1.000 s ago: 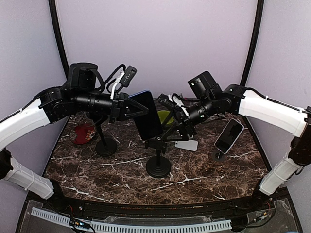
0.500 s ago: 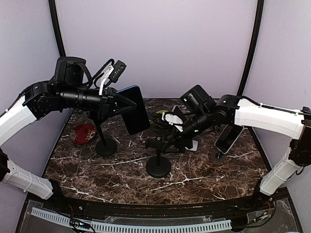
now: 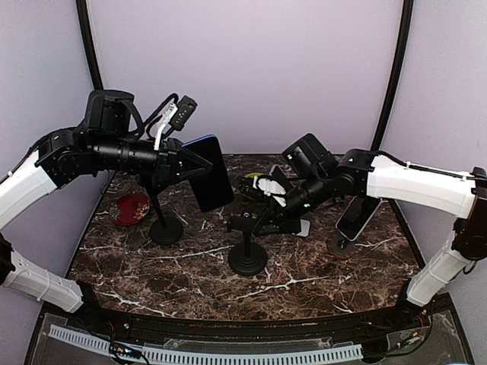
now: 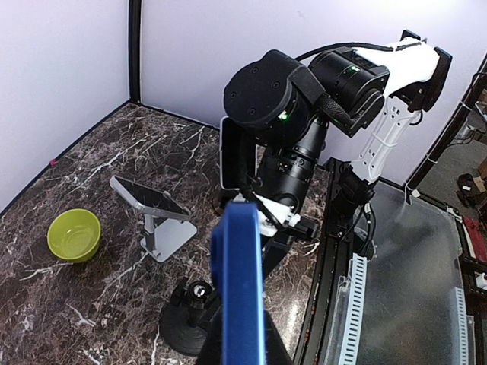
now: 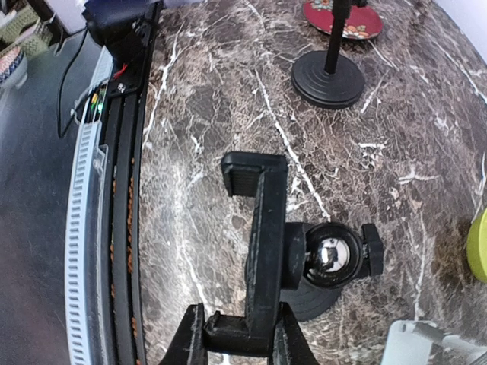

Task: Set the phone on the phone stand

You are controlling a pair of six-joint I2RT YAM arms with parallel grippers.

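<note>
Lilac walls close this booth on three sides, and a dark marble table, veined in white, fills the floor of it. At nine o'clock a red dish lies near the table's left edge, with a black stand just beside it on the three o'clock side. Above them the left gripper has its jaws clamped on one end of the blue phone, which hangs tilted in the air at about ten o'clock of the phone stand, well apart from it. That stand sits mid-table, and the right gripper, reaching in from three o'clock, has its jaws drawn narrow onto the end lip of the clamp bracket. To my eye the trouble lies there. The grip is on one lip only, the bracket rides on a ball joint, and a pull to spread the clamp could swivel the head or tip the round base instead. The phone is pinched at one end, so a knock against the bracket's lip might twist it loose or drop it onto the stone. A green bowl waits at twelve o'clock, a silver stand sits just past the right gripper, and a second phone leans on its own small mount at three o'clock.
</note>
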